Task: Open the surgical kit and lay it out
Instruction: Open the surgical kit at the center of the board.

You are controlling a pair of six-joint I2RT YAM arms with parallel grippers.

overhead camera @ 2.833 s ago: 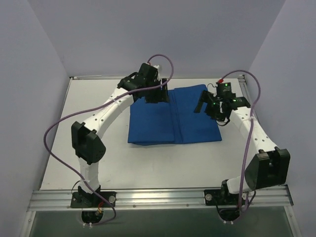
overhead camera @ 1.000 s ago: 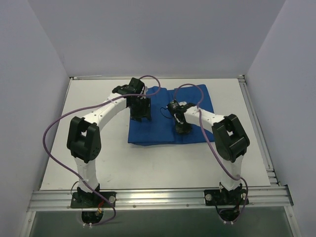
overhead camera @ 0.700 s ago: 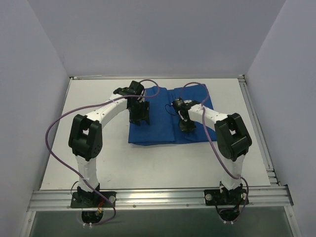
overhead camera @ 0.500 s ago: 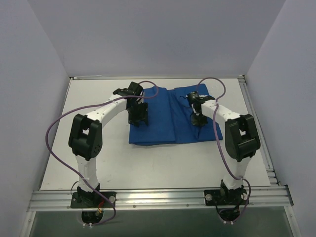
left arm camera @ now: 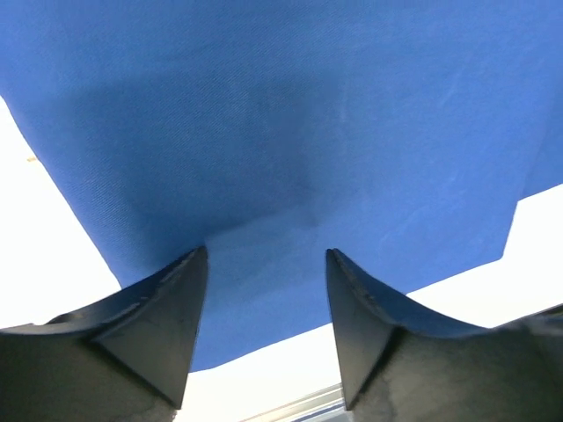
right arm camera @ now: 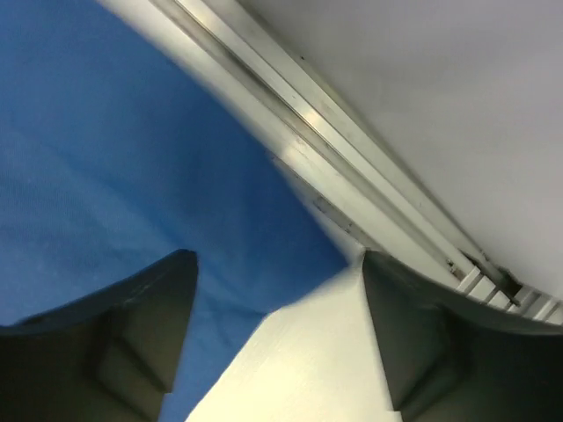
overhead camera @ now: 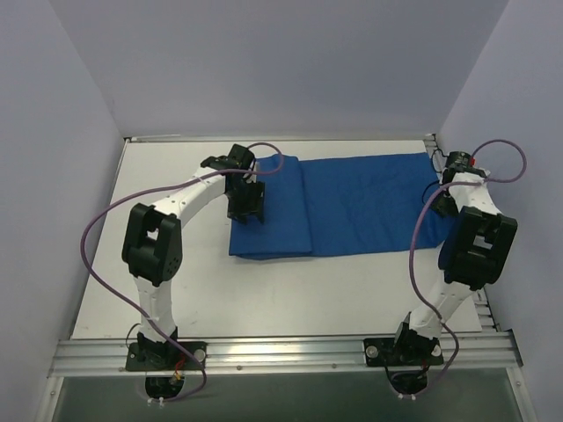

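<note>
The surgical kit is a blue cloth wrap (overhead camera: 352, 207) lying on the white table, with its right flap spread flat toward the right edge and a folded stack still on the left. My left gripper (overhead camera: 246, 207) is down on the left folded part. Its jaws are open, with cloth (left arm camera: 308, 105) under them and nothing pinched (left arm camera: 264, 255). My right gripper (overhead camera: 440, 200) is at the cloth's far right edge. It is open (right arm camera: 277, 255) over the cloth corner (right arm camera: 88, 132) and bare table, holding nothing. Whatever is wrapped inside is hidden.
An aluminium rail (right arm camera: 352, 141) runs along the table's right edge just beyond my right gripper, with the enclosure wall behind it. Another rail (overhead camera: 281, 352) crosses the front by the arm bases. White table (overhead camera: 158, 264) shows left of and in front of the cloth.
My right gripper carried the cloth's right flap from the middle out to the right edge, unfolding it, then opened and let go. The left gripper stayed in place on the cloth.
</note>
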